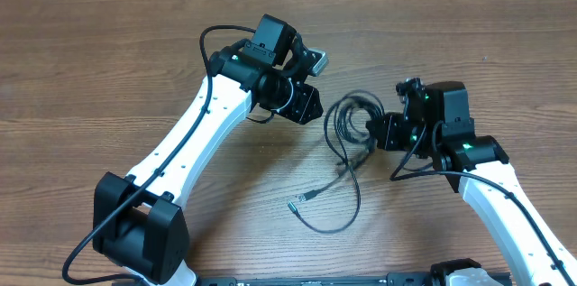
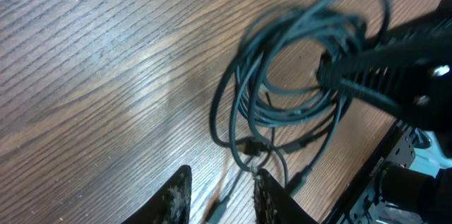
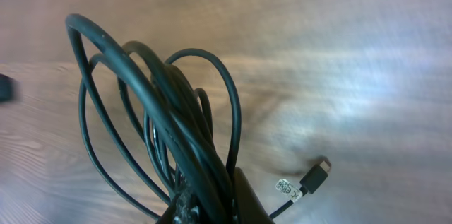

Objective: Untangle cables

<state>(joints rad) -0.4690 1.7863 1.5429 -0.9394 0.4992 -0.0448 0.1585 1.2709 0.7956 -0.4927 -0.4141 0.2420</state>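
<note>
Right wrist view: right gripper [image 3: 212, 206] fingers nearly all cut off at the lower edge, overlaid by the cables [image 3: 176, 139]. Left wrist view: left gripper [image 2: 220, 185] finger bases cropped; cables blurred, crossings indistinct. Overhead: plug [image 1: 293, 203] type too small to determine.

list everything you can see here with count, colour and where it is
cables: one tangled bundle, strand count unclear, black, mid-table between the arms
plug end: at least one, metal-tipped, on the table on the robot's side of the bundle
table: one, brown wood grain, under everything
left arm: one, white and black, left of the bundle
right arm: one, white and black, right of the bundle
left pincer: one, black, open, beside the bundle
right pincer: one, black, closed on the bundle
</note>
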